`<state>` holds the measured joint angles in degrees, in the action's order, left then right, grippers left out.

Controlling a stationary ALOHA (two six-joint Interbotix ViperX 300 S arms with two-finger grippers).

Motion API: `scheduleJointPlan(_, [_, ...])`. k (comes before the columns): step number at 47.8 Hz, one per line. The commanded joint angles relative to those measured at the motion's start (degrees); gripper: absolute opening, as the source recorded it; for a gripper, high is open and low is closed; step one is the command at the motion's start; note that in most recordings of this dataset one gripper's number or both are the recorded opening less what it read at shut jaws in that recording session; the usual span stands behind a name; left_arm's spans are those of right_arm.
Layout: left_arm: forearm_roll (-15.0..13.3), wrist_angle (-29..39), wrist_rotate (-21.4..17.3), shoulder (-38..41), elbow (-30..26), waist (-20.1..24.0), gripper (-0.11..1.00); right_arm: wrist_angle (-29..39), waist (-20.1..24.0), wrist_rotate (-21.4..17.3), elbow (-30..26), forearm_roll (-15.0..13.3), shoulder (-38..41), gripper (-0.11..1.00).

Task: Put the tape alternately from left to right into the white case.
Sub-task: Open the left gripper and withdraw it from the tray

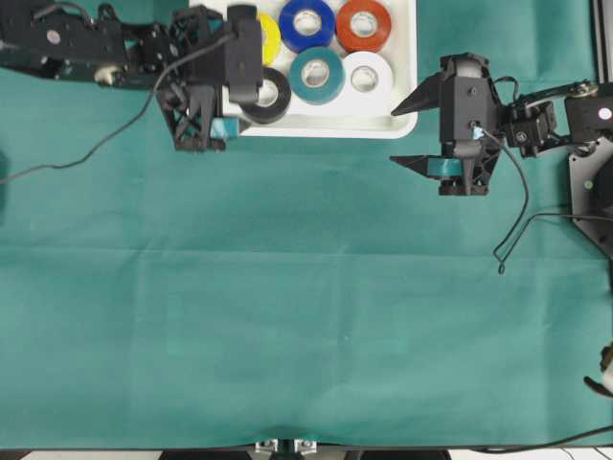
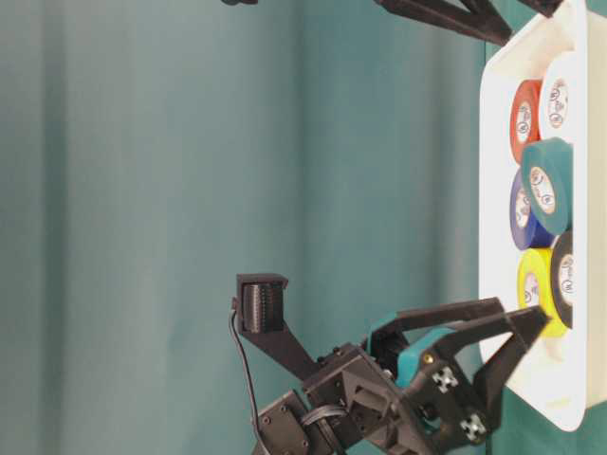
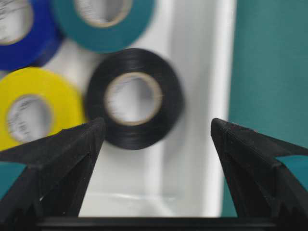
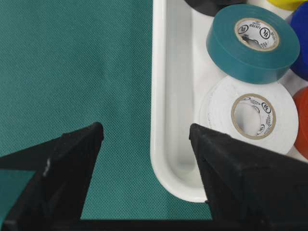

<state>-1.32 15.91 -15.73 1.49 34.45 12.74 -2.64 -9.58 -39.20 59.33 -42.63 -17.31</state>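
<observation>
The white case [image 1: 407, 57] lies at the table's far edge and holds several tape rolls: yellow [image 1: 271, 36], blue [image 1: 307, 24], red [image 1: 363, 26], black [image 1: 266, 96], teal [image 1: 317, 75] and white [image 1: 367, 77]. My left gripper [image 1: 238, 93] hovers open over the case's left end. Its wrist view shows the black tape [image 3: 169, 98] lying flat just beyond the empty left gripper [image 3: 159, 127]. My right gripper [image 1: 395, 136] is open and empty beside the case's near right corner. In its wrist view the right gripper [image 4: 145, 132] straddles the case rim [image 4: 159, 96], near the white tape [image 4: 216, 110].
Green cloth [image 1: 287, 307] covers the table in front of the case. A black cable [image 1: 512, 220] hangs from the right arm, and another cable [image 1: 86, 149] trails from the left arm. From table level the left gripper [image 2: 526, 318] sits close to the case rim [image 2: 493, 190].
</observation>
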Motion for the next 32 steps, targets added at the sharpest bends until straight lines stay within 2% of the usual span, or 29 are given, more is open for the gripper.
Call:
scheduleJointPlan(1, [0.0, -0.4, 0.1, -1.7, 0.3, -1.9, 0.68, -0.4, 0.1, 0.0, -1.2, 0.1, -0.3, 0.81])
scheduleJointPlan(15, [-0.1, -0.4, 1.7, -1.4, 0.6, -6.9, 0.68, -0.4, 0.1, 0.0, -1.3, 0.1, -0.3, 0.81])
scheduleJointPlan(32, [-0.1, -0.9, 2.3, -1.6, 1.6, -7.9, 0.68, -0.4, 0.1, 0.0, -1.2, 0.1, -0.3, 0.81])
